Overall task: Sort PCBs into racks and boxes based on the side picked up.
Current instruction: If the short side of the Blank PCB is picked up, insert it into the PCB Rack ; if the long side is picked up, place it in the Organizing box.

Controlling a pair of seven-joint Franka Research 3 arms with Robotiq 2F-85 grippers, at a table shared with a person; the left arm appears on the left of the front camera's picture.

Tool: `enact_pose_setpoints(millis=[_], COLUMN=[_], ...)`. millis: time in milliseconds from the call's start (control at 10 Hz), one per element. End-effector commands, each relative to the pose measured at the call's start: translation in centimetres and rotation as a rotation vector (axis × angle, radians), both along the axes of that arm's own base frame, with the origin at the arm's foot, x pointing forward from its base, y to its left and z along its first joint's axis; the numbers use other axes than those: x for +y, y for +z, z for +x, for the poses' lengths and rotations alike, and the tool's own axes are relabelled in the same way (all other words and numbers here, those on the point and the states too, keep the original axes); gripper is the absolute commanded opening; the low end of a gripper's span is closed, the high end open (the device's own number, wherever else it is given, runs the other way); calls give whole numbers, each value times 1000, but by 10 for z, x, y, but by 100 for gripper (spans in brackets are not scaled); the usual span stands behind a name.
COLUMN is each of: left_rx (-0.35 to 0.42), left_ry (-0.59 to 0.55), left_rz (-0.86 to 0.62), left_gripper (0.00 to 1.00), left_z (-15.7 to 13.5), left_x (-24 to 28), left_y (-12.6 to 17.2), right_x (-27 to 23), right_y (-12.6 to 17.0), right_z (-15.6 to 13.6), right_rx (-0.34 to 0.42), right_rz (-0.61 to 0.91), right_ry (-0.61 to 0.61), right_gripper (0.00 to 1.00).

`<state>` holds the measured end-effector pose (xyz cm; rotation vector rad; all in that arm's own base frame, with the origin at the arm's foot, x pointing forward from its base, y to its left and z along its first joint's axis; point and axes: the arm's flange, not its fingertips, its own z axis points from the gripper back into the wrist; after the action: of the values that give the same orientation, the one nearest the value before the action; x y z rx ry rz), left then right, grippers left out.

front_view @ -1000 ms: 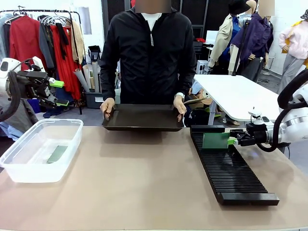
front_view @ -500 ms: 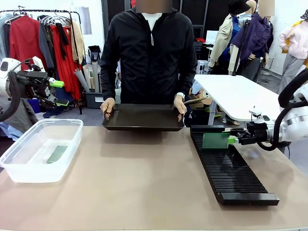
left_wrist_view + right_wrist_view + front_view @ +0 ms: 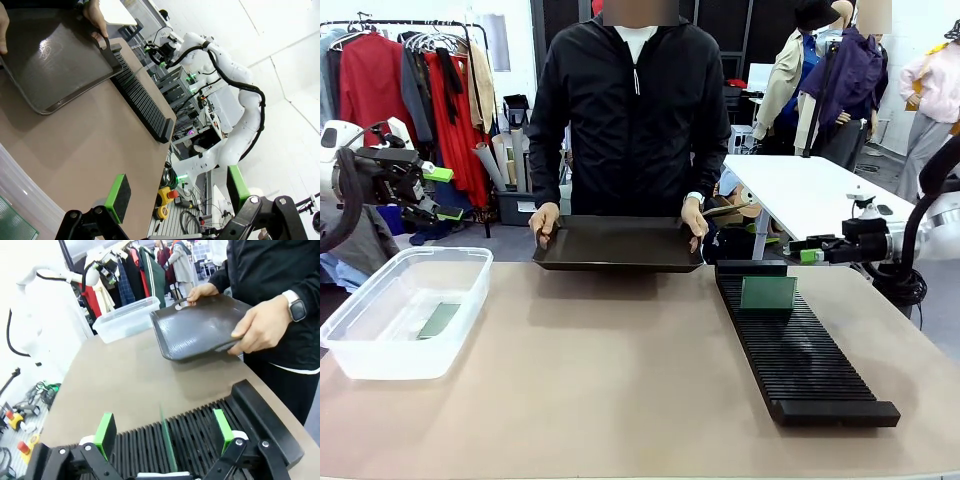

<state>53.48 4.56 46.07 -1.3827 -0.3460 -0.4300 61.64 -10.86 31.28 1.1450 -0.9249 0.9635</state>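
Observation:
One PCB (image 3: 767, 293) stands upright in a slot near the far end of the black rack (image 3: 800, 350). My right gripper (image 3: 807, 250) hovers open above and to the right of it, apart from it. In the right wrist view the same PCB (image 3: 167, 445) shows edge-on between the green pads (image 3: 105, 432), with air on both sides, in the rack (image 3: 210, 420). Another PCB (image 3: 440, 320) lies flat in the clear box (image 3: 380, 350) at the left. My left gripper (image 3: 445, 194) hangs open and holds nothing, above and behind the box. Its pads (image 3: 118, 197) stand wide apart.
A person at the far side holds a shallow black tray (image 3: 617, 243) with both hands, tilted over the table's far edge. The tray (image 3: 200, 327) is held up to the left of the rack's far end. A white table (image 3: 810, 195) stands behind at the right.
My right gripper has lifted away from the PCB, which stays standing in the rack. The left arm and the tray have not moved.

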Motion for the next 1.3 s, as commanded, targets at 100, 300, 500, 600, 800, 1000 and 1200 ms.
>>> enact_pose_setpoints(millis=[100, 300, 500, 600, 800, 1000, 1200], left_rx=[-5, -5, -5, -5, -5, -5, -5], left_ry=[6, 6, 6, 6, 6, 6, 6], left_rz=[-7, -7, -7, -7, -7, -7, -7], left_gripper=[100, 100, 100, 100, 100, 100, 100], left_z=[-1, -1, -1, -1, -1, -1, -1], left_x=[0, 0, 0, 0, 0, 0, 0], left_y=[2, 2, 2, 2, 2, 2, 2], right_x=[27, 43, 62, 67, 75, 74, 62], right_y=[39, 62, 80, 87, 98, 110, 127], right_z=[-39, -72, -109, -124, -154, -174, -176], right_rx=[143, 226, 277, 329, 491, 593, 707], right_rz=[41, 32, -6, -18, 19, 95, 231], right_ry=[-41, -40, -89, -101, -121, -134, -111], right_gripper=[100, 100, 100, 100, 100, 100, 100])
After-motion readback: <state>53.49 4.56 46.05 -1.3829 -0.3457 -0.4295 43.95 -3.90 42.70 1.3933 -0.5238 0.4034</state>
